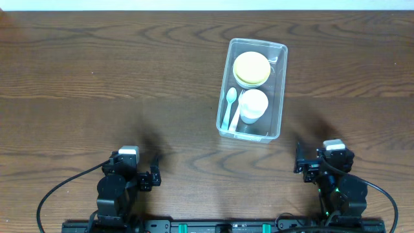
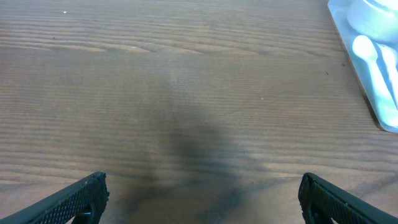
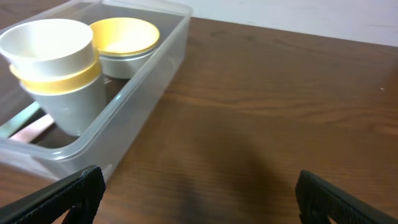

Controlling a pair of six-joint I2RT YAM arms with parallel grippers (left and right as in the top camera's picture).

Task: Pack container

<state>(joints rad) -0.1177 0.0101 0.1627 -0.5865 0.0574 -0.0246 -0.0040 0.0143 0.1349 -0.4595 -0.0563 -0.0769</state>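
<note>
The clear plastic container (image 1: 279,90) stands on the wooden table, right of centre. Inside it are a yellow bowl stacked on a grey one (image 1: 251,68), a stack of white, yellow and grey cups (image 1: 253,105) and a pale blue spoon (image 1: 230,107). The right wrist view shows the container (image 3: 146,84), the cups (image 3: 59,68) and the bowls (image 3: 124,43). The left wrist view shows the container's corner (image 2: 379,115) and the spoon (image 2: 373,65). My left gripper (image 2: 202,196) is open and empty near the front edge, left of the container. My right gripper (image 3: 196,193) is open and empty in front of it.
Bare brown wood table (image 1: 97,84) lies to the left of the container. A dark rail (image 1: 226,226) runs along the front edge between the two arm bases.
</note>
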